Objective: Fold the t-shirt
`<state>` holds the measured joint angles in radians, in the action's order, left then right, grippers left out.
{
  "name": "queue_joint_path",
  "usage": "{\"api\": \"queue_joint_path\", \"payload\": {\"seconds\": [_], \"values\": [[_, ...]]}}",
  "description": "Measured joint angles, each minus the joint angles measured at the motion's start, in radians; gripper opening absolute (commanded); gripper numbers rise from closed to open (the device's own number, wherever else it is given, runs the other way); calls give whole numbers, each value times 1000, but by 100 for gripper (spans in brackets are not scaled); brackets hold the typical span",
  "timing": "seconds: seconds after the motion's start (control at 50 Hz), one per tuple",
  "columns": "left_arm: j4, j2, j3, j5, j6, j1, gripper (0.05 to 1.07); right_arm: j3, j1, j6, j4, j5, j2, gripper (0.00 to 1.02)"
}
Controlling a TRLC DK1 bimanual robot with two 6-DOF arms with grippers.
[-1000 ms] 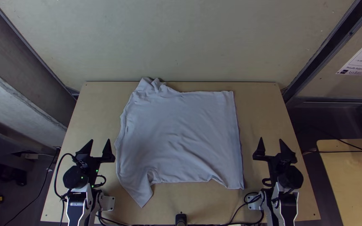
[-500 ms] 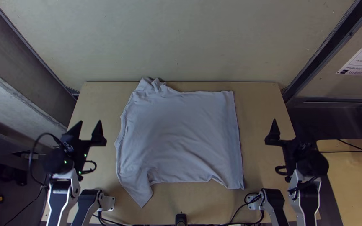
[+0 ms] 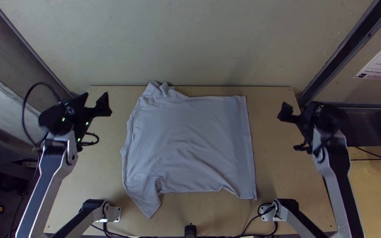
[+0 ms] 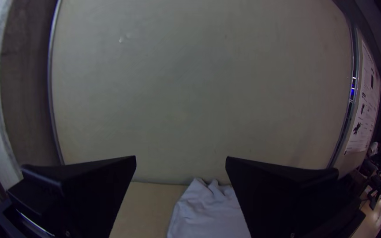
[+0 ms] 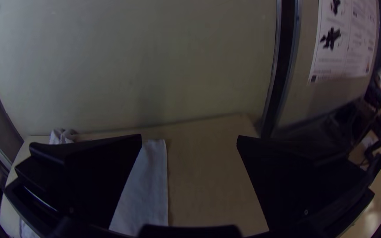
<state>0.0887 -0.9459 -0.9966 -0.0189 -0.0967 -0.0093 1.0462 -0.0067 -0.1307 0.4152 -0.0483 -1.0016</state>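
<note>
The light grey t-shirt (image 3: 190, 145) lies spread on the table, bunched at its far left corner, with a pointed part sticking out at the near left. Left of the cloth my left gripper (image 3: 94, 102) is held open, apart from it. To the right of the shirt is my right gripper (image 3: 294, 113), also apart from it. In the left wrist view the bunched corner of the t-shirt (image 4: 208, 211) shows beyond the open left gripper (image 4: 180, 161). The right wrist view has the right gripper (image 5: 189, 139) open, with the t-shirt's side (image 5: 148, 189) beyond its fingers.
Bare wood of the table (image 3: 270, 150) borders the cloth on both sides. A pale wall panel (image 3: 190, 44) rises behind the far edge. Black cables (image 3: 252, 220) run along the near edge, and a second wooden table (image 3: 375, 189) stands at the right.
Both arms have extended up the picture toward the table's far side. The left gripper has shifted somewhat left and the right gripper somewhat right. The t-shirt lies as before.
</note>
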Motion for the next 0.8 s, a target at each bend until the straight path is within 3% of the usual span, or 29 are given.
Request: {"api": "queue_joint_path", "payload": {"seconds": [0.28,0.52,0.68,0.8], "values": [[217,-282,-276,0,-9,-13,103,117,0,-61,43,0,-198,99],[404,-484,-501,-21,-39,-16,102,204,8,-159,143,0,-300,99],[429,-595,-590,-95,-91,-21,101,237,34,-218,201,2,-366,99],[457,-682,-665,-105,-111,-44,97,260,44,-236,240,37,-407,99]]}}
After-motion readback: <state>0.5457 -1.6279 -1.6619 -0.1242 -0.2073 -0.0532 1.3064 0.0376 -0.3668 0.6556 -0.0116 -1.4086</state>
